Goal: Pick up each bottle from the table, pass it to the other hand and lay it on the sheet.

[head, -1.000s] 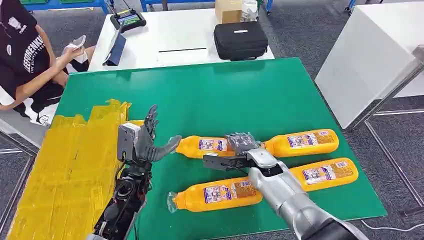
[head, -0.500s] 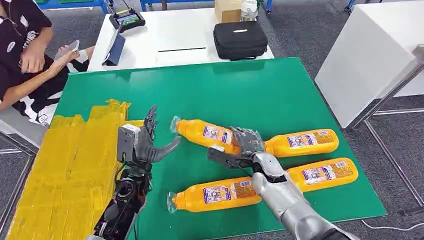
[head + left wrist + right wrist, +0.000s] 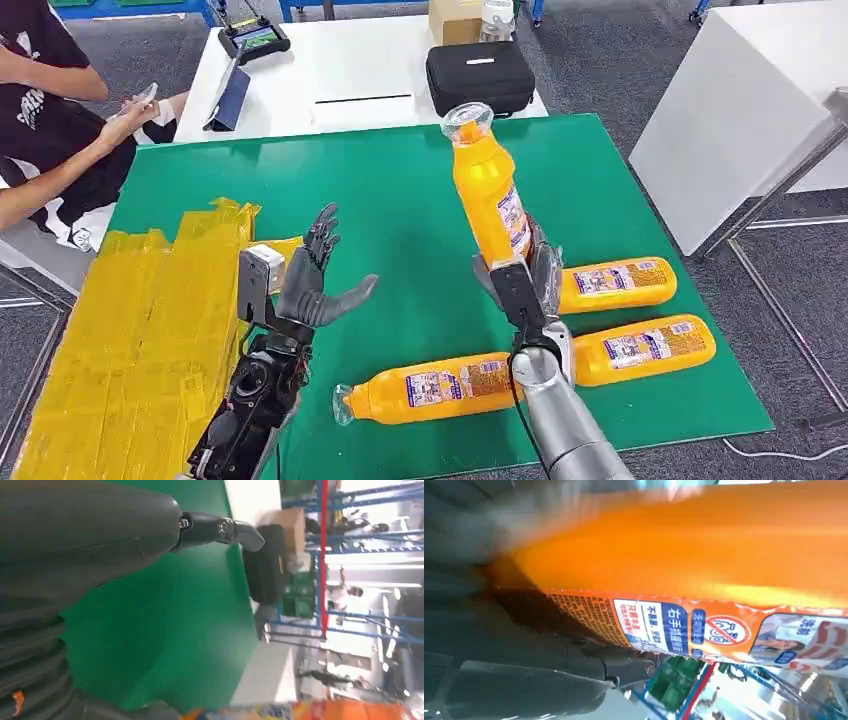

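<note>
The right hand [image 3: 522, 285] grasped an orange bottle [image 3: 487, 195] near its base and held it almost upright above the green table [image 3: 400, 190], cap end up; the left hand [image 3: 315, 285] was released, fingers spread, palm turned toward the bottle but well apart from it; three other bottles lay on the table, one [image 3: 615, 284] just beside the right hand; the yellow sheet [image 3: 130, 330] lay at the left.

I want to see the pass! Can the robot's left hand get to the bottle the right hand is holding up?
Probably yes. The left hand is open with fingers spread, and only bare green mat lies between it and the raised bottle gripped by the right hand.
</note>
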